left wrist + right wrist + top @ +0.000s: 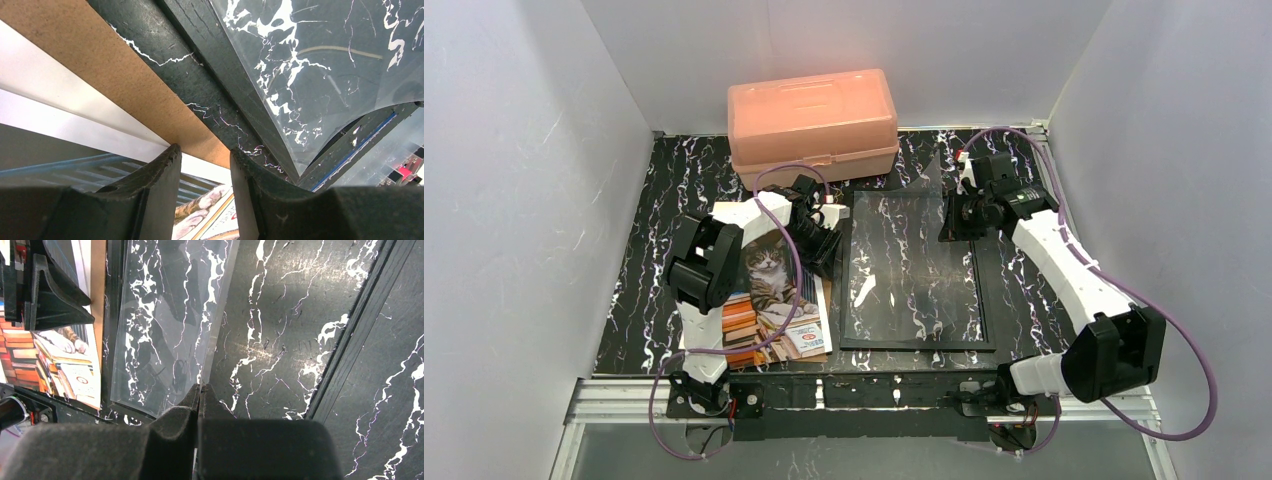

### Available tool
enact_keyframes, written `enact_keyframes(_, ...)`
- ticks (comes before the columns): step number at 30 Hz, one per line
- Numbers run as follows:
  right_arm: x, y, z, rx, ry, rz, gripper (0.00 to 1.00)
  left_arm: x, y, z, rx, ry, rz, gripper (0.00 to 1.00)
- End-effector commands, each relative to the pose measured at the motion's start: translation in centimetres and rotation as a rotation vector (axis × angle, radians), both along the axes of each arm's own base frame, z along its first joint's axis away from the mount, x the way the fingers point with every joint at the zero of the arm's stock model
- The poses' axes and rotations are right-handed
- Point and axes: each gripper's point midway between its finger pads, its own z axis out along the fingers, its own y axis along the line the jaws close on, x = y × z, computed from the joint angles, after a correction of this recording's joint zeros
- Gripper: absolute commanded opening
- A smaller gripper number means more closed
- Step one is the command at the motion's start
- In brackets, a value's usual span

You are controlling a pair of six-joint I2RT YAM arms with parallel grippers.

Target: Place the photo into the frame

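Got the right gripper pinched shut on the edge of the clear pane, left gripper jaws-apart over the brown board, and the photo lying face-up just left of the frame.

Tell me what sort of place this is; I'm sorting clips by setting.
Probably a robotics test booth: white walls enclose a black marbled table, with a left arm and right arm mounted on a metal rail at its near edge.
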Motion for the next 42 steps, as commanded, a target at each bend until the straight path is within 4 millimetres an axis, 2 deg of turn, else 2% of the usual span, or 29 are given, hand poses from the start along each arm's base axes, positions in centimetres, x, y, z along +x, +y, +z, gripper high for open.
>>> enact_keyframes(1, 0.6, 0.7, 1.8, 0.029, -0.030, 0.049, 0.01, -0.2, -0.6, 1.3, -0.033, -0.011, -0.014, 0.38)
enact_keyframes(10, 1.5, 0.9, 2.4, 0.032, -0.048, 0.057, 0.01, -0.2, -0.6, 1.5, -0.031, -0.022, -0.021, 0.37)
enact_keyframes(24, -0.3, 1.8, 0.6, 0.118, 0.030, 0.029, 0.01, -0.5, -0.5, 1.1, -0.027, -0.019, -0.029, 0.36)
enact_keyframes(27, -0.2, 2.2, 1.8, 0.160, 0.018, 0.018, 0.01, -0.6, -0.6, 1.0, -0.034, -0.014, -0.032, 0.35)
enact_keyframes(35, 0.3, 4.7, 7.4, 0.367, -0.059, 0.010, 0.01, -0.8, -1.0, 1.7, -0.059, 0.008, -0.012, 0.33)
enact_keyframes(42, 0.3, 5.8, 9.2, 0.478, -0.066, -0.001, 0.01, -1.1, -0.8, 2.8, -0.068, -0.015, -0.018, 0.32)
